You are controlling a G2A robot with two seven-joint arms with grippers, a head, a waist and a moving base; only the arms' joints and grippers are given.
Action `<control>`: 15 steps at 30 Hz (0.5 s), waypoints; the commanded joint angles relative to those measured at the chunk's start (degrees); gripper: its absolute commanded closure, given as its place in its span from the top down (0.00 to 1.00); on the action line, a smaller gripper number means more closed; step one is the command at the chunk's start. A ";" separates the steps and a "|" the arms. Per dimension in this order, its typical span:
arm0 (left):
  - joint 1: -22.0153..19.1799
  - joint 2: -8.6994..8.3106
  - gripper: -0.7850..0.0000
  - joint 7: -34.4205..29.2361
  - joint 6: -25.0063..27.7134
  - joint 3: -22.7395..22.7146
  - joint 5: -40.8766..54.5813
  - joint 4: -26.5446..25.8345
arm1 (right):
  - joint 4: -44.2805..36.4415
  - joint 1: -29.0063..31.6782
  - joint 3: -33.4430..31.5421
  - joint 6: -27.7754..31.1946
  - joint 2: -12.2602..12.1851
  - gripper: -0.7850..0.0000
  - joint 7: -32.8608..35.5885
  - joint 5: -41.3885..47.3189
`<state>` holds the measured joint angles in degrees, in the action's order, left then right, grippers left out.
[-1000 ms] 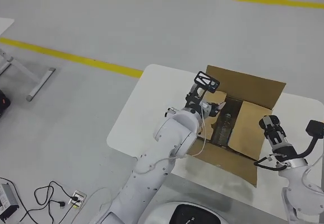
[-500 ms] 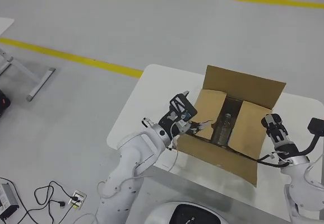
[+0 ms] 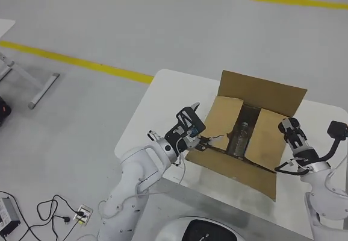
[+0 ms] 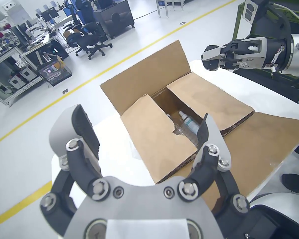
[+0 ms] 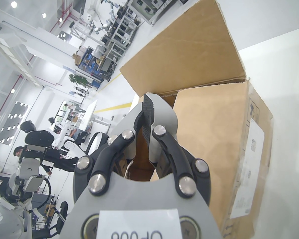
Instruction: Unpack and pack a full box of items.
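Observation:
A brown cardboard box (image 3: 267,141) stands on the white table (image 3: 162,102), its back flap upright and its two side flaps lying nearly flat. In the gap between them lie clear plastic bottles (image 3: 241,135), also seen as bottles (image 4: 186,123) from the left wrist. My left gripper (image 3: 204,140) hovers open just off the box's left side, over the corner of the near flap (image 4: 154,135), holding nothing. My right gripper (image 3: 287,125) is shut and empty above the box's right edge. In the right wrist view that gripper (image 5: 147,101) points along the box's wall (image 5: 214,130).
The box's front flap (image 3: 246,175) hangs out toward the table's near edge. A white label (image 5: 249,165) is stuck on the box's right wall. Bare tabletop lies left of the box and behind its right side (image 3: 324,114).
My left gripper has drawn back from above the box's left flap to beside the box, toward the table's near left. My right gripper has shifted slightly toward the back.

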<state>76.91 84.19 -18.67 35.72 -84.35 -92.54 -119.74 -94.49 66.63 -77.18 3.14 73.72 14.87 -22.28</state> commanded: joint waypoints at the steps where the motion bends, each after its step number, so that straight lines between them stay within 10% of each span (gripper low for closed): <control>1: 0.26 -0.48 1.00 0.92 4.03 0.78 -1.71 -0.79 | 0.29 0.07 -0.26 0.24 -0.04 0.00 -0.01 0.01; 15: 9.13 -4.45 1.00 -3.67 22.28 -12.63 12.97 -4.91 | 2.36 -0.18 -1.75 0.77 -0.26 0.00 0.63 0.31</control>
<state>85.08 80.29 -21.97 58.21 -97.21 -80.00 -124.23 -92.29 66.58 -78.88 3.92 73.47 15.45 -21.92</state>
